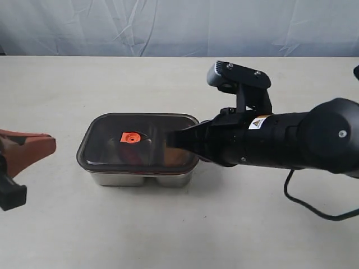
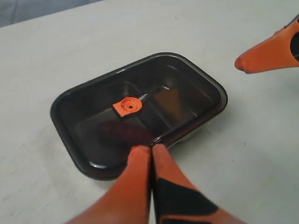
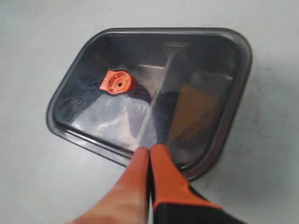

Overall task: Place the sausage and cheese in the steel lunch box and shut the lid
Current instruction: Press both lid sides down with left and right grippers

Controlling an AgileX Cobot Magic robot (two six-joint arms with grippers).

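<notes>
Clenched on nothing, the right gripper (image 3: 149,150) is hovering over the lid (image 3: 117,116), which is lying on the steel lunch box (image 1: 140,179) just beneath its tips, seemingly to press it shut, while the left gripper (image 2: 151,147), likewise clenched empty, is moving off to the side.

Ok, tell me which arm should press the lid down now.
Right, most likely. The right gripper, shut, is over the lid's right end. The left gripper, also shut, is well off to the left of the box and would have to travel first.
</notes>
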